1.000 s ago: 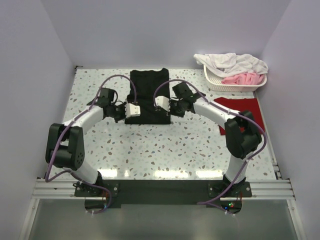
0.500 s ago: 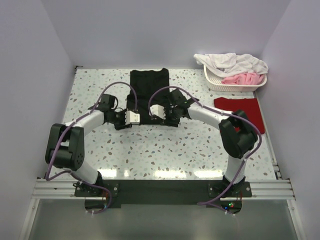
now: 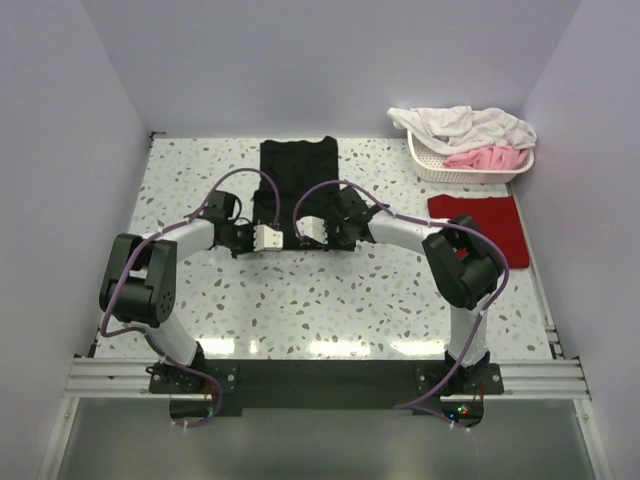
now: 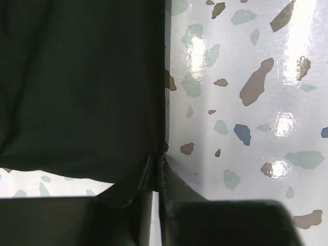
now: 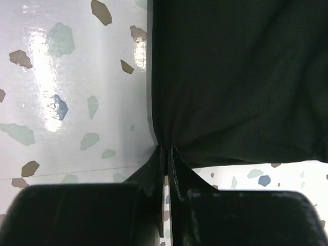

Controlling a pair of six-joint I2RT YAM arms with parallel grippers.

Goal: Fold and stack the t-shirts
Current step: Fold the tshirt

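Left gripper (image 4: 158, 163) has its two fingers pressed together on a corner of the black t-shirt (image 3: 297, 170), with the cloth drawn into a small peak between them. Right gripper (image 5: 166, 154) is likewise closed tight on another corner of the same shirt, and wrinkles fan out from the pinch. From above, both arms reach inward and hold the shirt's near edge, the left one at its near left corner and the right one at its near right corner.

The table (image 3: 330, 300) is a speckled white terrazzo surface. The black t-shirt lies flat around the middle of the table's far half, with its far end close to the far edge and its near end under the two wrists. The dark red t-shirt (image 3: 480, 222) lies folded into a flat rectangle along the right edge, well apart from the black one. A white basket (image 3: 450, 172) sits in the far right corner, just beyond the red shirt. White cloth (image 3: 455, 122) spills over its rim, with pink cloth (image 3: 485, 157) beneath it.
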